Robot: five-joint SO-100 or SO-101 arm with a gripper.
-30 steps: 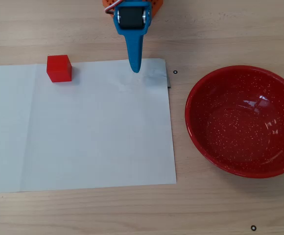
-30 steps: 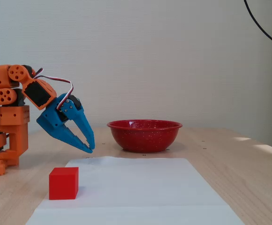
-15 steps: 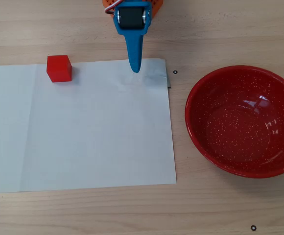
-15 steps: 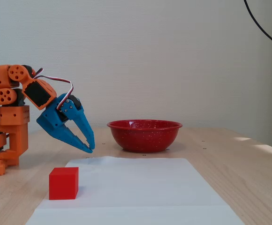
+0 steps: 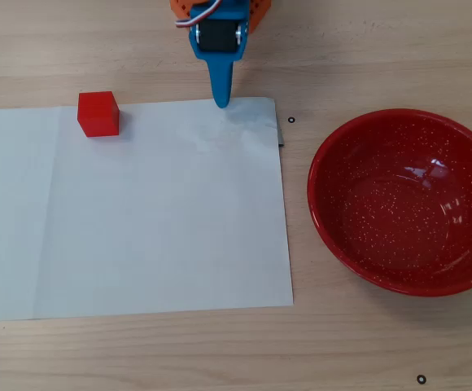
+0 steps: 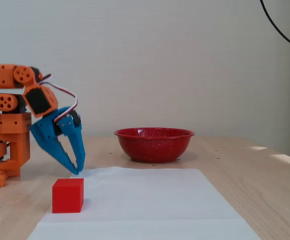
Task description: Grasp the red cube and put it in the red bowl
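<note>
Red cube [image 6: 68, 195] is sitting nearest the fixed camera, flat on the white paper sheet [image 6: 145, 200], at the sheet's edge closest to the arm's base and well to one side. In the overhead view the red cube [image 5: 98, 113] is lying at the top-left corner region of the paper sheet [image 5: 155, 220], with nothing touching it.

Behind it, the blue gripper [image 6: 77, 170] is hanging tip-down just above the paper's near-base edge, its fingers drawn together or nearly so and gripping nothing. Seen from overhead, the gripper [image 5: 220, 102] is pointing straight out from the orange arm [image 5: 216, 12], while the cube is lying off to the left of it in that view and apart from it. That sideways offset is what the coming reach is turning on: the arm is probably needing to swing at its base toward the cube and part its fingers before descending.

Farthest off, the red bowl [image 6: 154, 144] is standing empty on the wooden bench [image 6: 265, 190], on the opposite side of the gripper from the cube.
</note>
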